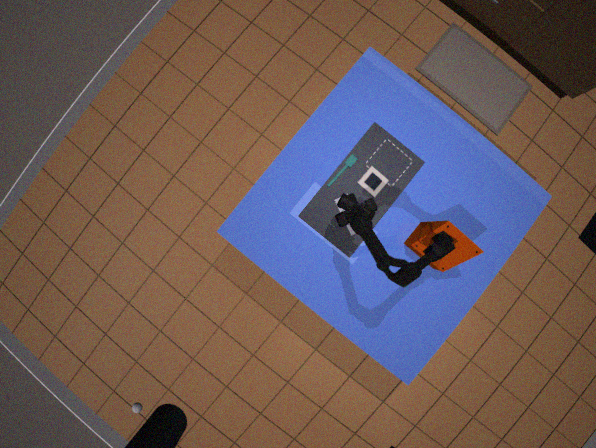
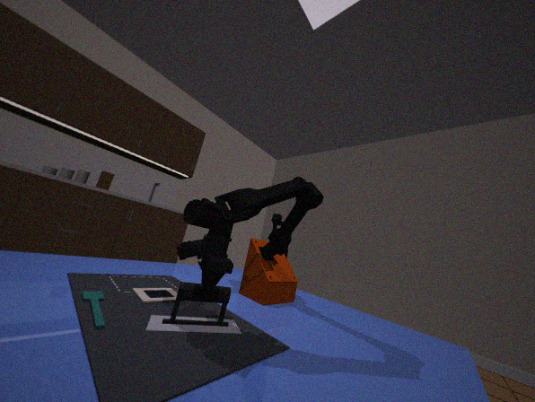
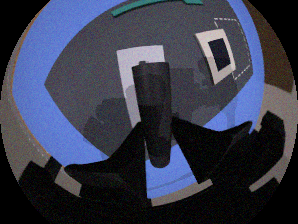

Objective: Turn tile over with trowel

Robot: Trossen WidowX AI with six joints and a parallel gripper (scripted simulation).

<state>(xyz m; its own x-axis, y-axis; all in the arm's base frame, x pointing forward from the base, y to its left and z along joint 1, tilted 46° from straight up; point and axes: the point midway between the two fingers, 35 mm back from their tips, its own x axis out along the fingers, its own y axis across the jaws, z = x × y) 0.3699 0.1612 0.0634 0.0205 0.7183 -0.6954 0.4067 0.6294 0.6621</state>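
End effector (image 1: 356,212) (image 2: 211,287) (image 3: 154,121): I have my fingers drawn in, pinching the trowel's handle (image 2: 186,292) (image 3: 154,90) between them.
Trowel (image 1: 351,229) (image 2: 154,324) (image 3: 125,60): below me, flat pale plate, dark rounded grip on two thin posts.
Tile (image 1: 373,181) (image 2: 158,294) (image 3: 219,54): beside me on the mat, cream square, dark marked face up, at the edge of the dashed outline (image 1: 411,161) (image 2: 143,276) (image 3: 216,19).
Mat (image 1: 320,217) (image 2: 135,359) (image 3: 75,85): under me, matte dark grey.
Green tool (image 1: 340,171) (image 2: 95,310) (image 3: 130,10): off to my side, T-shaped; my wrist view crops it.
Hidden: from above, I cover the handle.
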